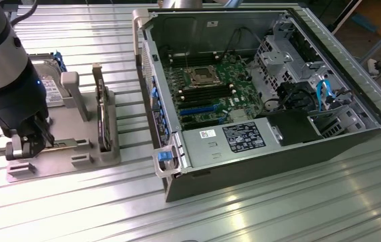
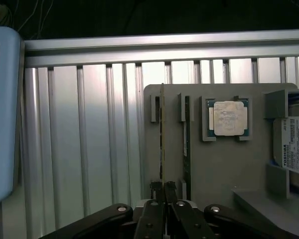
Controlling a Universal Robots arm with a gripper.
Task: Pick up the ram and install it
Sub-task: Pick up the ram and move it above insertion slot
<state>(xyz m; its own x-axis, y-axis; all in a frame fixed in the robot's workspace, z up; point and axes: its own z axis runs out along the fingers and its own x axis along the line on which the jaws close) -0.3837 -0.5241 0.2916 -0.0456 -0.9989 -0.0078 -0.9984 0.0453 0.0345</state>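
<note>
**Item: ram (image 2: 162, 134).** Thin stick, seen edge-on. It is held in the gripper, lifted clear of the grey holder (image 2: 224, 169), at the exterior view's left and well apart from the computer case (image 1: 244, 166). The upright slot left the top edge free to be pinched from above.

**Gripper (image 2: 164, 191).** Low over the near end of the holder. The jaws are drawn almost together, one finger on each flat face at one end of the ram. The stick has left its slot.

**Second stick (image 2: 187, 139).** Darker, parked in the slot just beside the ram, untouched.

**Processor (image 2: 229, 118).** Lies flat in a square recess of the holder.

**Hard drive (image 2: 295, 144).** Labelled, at the holder's far side.

**Expansion card (image 1: 101, 116).** Upright in its own slot.

**Motherboard (image 1: 204, 91).** Faces upward because the case lies on its side with the panel off, which appears to allow reach from above. No ram can be made out on it.
</note>
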